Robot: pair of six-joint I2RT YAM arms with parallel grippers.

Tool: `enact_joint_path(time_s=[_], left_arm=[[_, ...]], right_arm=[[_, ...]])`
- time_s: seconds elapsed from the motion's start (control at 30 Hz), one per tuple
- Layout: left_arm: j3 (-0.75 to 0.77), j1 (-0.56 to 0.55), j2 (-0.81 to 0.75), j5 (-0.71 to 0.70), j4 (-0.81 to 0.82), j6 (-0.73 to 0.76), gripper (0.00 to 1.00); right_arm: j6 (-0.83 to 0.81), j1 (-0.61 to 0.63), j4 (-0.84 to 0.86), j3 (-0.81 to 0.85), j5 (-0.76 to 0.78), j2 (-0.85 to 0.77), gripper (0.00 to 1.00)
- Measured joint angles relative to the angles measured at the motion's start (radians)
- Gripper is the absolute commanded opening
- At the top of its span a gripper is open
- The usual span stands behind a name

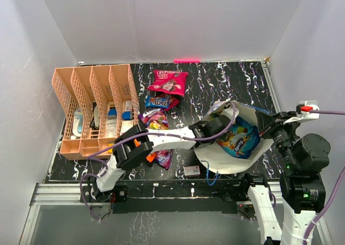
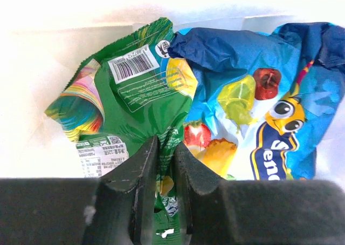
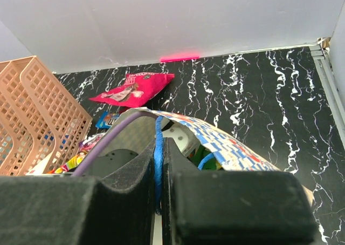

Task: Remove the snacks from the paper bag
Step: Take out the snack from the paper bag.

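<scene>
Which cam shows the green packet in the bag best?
Left wrist: the green packet sits close-up, barcode side up, pinched in the left claw beside the blue packet. Top external: the left arm hides it inside the paper bag. Right wrist: only a green sliver under the bag's rim, possibly it.

My left arm [image 1: 161, 140] stretches low and to the right across the table. At its end my left gripper [image 2: 166, 148] has both dark fingers drawn nearly together, pinching a fold of a green packet [image 2: 140, 110]. My right arm [image 1: 303, 158] stands folded at the right edge with its wrist turned inward, and my right gripper [image 3: 159, 153] is clamped tight on a blue cord [image 3: 158, 127].
</scene>
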Motion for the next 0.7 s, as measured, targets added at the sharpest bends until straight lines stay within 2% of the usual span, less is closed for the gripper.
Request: enact_joint_path(time_s=[0.23, 0.53, 0.7], left_arm=[[-0.042, -0.019, -0.093, 0.07, -0.02, 0.028, 0.0], [-0.035, -0.053, -0.151, 0.121, -0.016, 0.079, 0.0], [-0.035, -0.057, -0.218, 0.159, -0.025, 0.117, 0.0]], right_arm=[[-0.001, 0.0, 0.053, 0.0, 0.042, 0.029, 0.08], [-0.025, 0.0, 0.131, 0.062, 0.117, 0.203, 0.08], [-0.078, 0.0, 0.162, 0.077, 0.165, 0.245, 0.08]])
